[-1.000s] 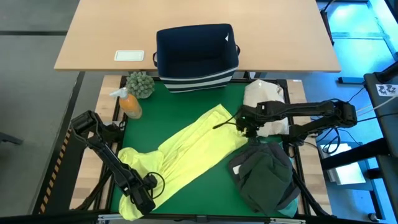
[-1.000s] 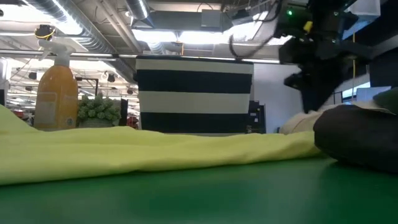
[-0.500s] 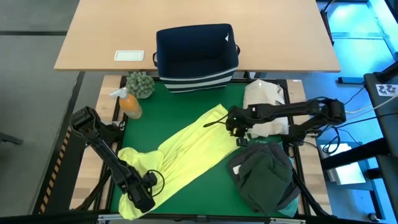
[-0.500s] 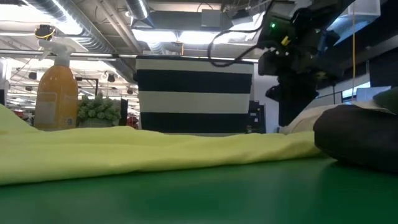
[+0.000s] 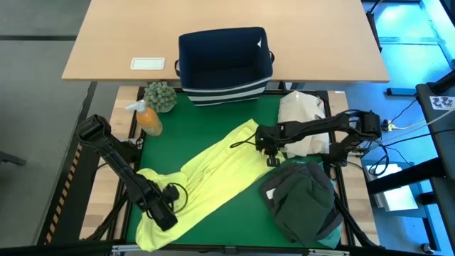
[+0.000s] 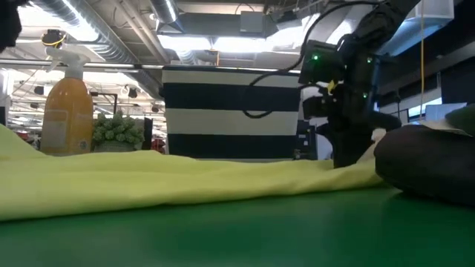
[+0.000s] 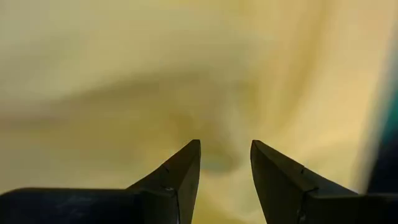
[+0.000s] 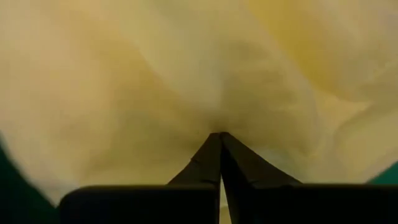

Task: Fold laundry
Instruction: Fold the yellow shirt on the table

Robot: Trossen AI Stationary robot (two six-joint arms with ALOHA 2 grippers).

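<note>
Right gripper point(image 5: 269, 151) has dropped onto the yellow-green shirt point(image 5: 213, 171) (fingers pinched together).

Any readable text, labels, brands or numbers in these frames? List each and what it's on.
No text can be read in any view.
White tag on the navy fabric bin: too small to read.
White card on the wooden table: print, if any, too small to read.
Orange spray bottle: no label readable.
Black-and-white marker sheet at the right edge: a pattern, no legible characters.
</note>
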